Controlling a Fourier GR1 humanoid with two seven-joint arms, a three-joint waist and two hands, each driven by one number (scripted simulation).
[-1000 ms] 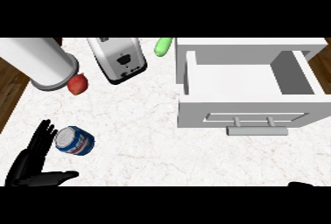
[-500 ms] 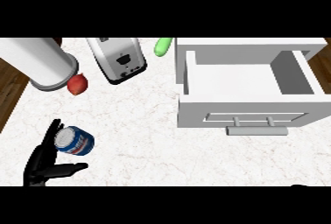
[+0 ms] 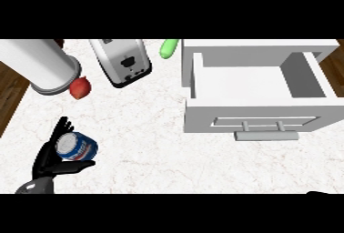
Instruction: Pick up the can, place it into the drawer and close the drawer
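Counter (image 3: 154, 150): white marbled top, wood floor visible at the left edge.

Drawer (image 3: 259, 86): pulled fully open at the right, interior bare, handle (image 3: 266, 135) facing the near edge. Nothing has been placed inside yet.

Large white cylinder (image 3: 42, 63) at upper left, toaster (image 3: 122, 61) just beside it, a red fruit (image 3: 80, 88) at the cylinder's base, a green item (image 3: 169, 48) near the drawer's back corner. None of these lie on the path between can and drawer.

Can (image 3: 76, 146): blue and white, at lower left of the counter, well apart from the drawer, tilted with its top showing.

Left hand (image 3: 50, 159): still open at the can, fingers stretched along its left side and thumb straight along its near side. Whether the can is off the counter cannot be told.

Right hand: only a dark sliver at the lower right corner; state cannot be told.

Step judged: pick-up, grasp not yet closed. Roughly the first third of the task.

Next move calls for: close the grasp, lift clear of the counter, carry right across open counter, clear the drawer's front wall, then lower inside. Drawer closing is left for after release.
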